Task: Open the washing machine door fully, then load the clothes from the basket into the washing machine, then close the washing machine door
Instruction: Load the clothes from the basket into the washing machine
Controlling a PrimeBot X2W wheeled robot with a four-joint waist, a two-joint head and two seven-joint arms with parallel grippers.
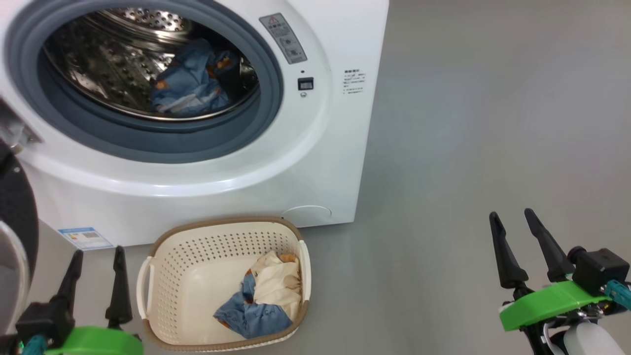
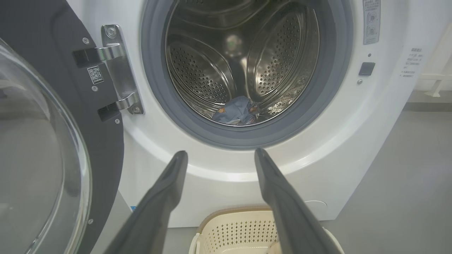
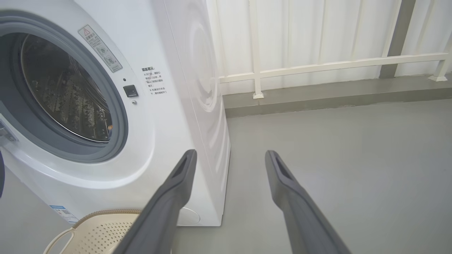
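Head view, left gripper (image 1: 97,252): jaws spread wide, nothing between them; low, just left of the basket (image 1: 217,249).
Head view, right gripper (image 1: 511,214): jaws equally wide and empty, over bare floor (image 1: 468,123), well right of the basket.
Head view, clothes (image 1: 268,296): cream and blue bundle heaped in the basket's near right corner, right of the left jaws and well left of the right jaws.
Head view, blue piece (image 1: 192,81): already lying in the drum (image 1: 98,64), up and beyond both pairs of jaws.
Left wrist view, washing machine door (image 2: 102,151): swung open to the left of the jaws, hinge (image 2: 118,67) exposed; drum mouth straight ahead between the fingers, basket rim just beneath them.
Right wrist view, washing machine (image 3: 169,116): left of the jaws, basket corner at lower left.
Step in hand: probably fetching the remaining bundle.
Doing it well: descend over the heap with jaws wide, pinch deep into the thickest fold so both pieces lift together, stay off the perforated wall, rise above the rim before swinging over, release well past the grey gasket (image 1: 271,93).
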